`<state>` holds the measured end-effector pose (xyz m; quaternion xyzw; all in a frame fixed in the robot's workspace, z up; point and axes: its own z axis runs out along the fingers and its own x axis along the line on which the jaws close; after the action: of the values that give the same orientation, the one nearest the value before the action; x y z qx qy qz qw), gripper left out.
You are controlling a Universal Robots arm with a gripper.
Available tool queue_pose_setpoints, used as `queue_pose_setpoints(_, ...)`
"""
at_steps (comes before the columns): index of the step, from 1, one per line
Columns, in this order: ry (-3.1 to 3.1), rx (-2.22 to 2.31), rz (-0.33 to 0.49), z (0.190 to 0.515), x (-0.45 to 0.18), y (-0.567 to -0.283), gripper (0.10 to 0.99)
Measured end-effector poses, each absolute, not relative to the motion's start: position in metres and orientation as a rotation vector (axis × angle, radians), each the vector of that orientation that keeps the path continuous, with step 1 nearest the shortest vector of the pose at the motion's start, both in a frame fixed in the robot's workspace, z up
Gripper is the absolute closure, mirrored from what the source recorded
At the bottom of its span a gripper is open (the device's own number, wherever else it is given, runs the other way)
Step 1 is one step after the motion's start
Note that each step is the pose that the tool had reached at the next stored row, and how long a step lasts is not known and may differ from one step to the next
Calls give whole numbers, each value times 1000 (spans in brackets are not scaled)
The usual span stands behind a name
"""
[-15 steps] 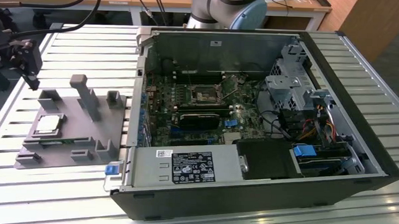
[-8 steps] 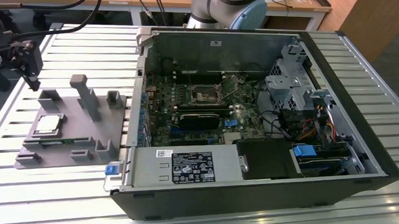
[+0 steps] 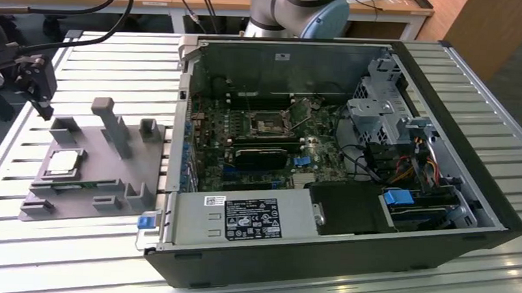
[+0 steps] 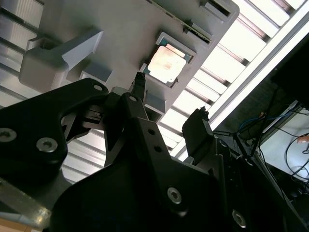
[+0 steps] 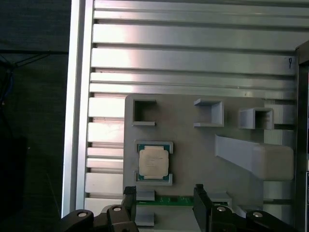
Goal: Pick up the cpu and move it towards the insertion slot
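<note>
The cpu (image 3: 62, 162) is a small silver square lying flat in a pocket of the grey fixture plate (image 3: 93, 170) on the exterior view's left. Both wrist views show it too, cpu (image 5: 153, 162) and cpu (image 4: 166, 63), seated in its recess. My gripper (image 3: 41, 109) hangs above the far edge of the fixture, a short way from the chip. It is open, with its black fingers (image 5: 129, 195) spread apart and nothing between them. The insertion slot (image 3: 269, 125) is a dark square socket on the green board inside the computer case.
The open black computer case (image 3: 450, 212) lies to the exterior view's right of the fixture, with a long black card (image 3: 260, 156) and a labelled metal box (image 3: 241, 219) inside. Grey posts (image 3: 114, 125) rise from the fixture. A slatted aluminium table (image 3: 99, 63) lies under everything.
</note>
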<state>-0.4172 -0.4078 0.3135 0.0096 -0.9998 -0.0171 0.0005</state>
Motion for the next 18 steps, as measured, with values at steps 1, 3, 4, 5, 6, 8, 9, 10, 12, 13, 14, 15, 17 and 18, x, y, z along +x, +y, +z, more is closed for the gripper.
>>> queue_pose_setpoints(1, -3140, 30, -54, 313, -417, -408, 498)
queue_pose_setpoints(3, -3140, 30, -54, 312, -417, -408, 498)
queue_pose_setpoints(4, -3140, 30, -54, 312, -417, -408, 498)
queue_pose_setpoints(5, -3140, 30, -54, 312, -417, -408, 498)
queue_pose_setpoints(6, -3140, 30, -54, 311, -417, -408, 498)
queue_pose_setpoints(8, -3140, 30, -54, 311, -417, -408, 498)
queue_pose_setpoints(9, -3140, 30, -54, 310, -417, -408, 498)
queue_pose_setpoints(10, -3140, 30, -54, 310, -417, -408, 498)
queue_pose_setpoints(12, -3140, 30, -54, 309, -417, -408, 498)
queue_pose_setpoints(13, -3140, 30, -54, 309, -417, -408, 498)
queue_pose_setpoints(14, -3140, 30, -54, 309, -417, -408, 498)
queue_pose_setpoints(15, -3140, 30, -54, 308, -417, -408, 498)
queue_pose_setpoints(17, -3140, 30, -54, 308, -417, -408, 498)
queue_pose_setpoints(18, -3140, 30, -54, 307, -417, -408, 498)
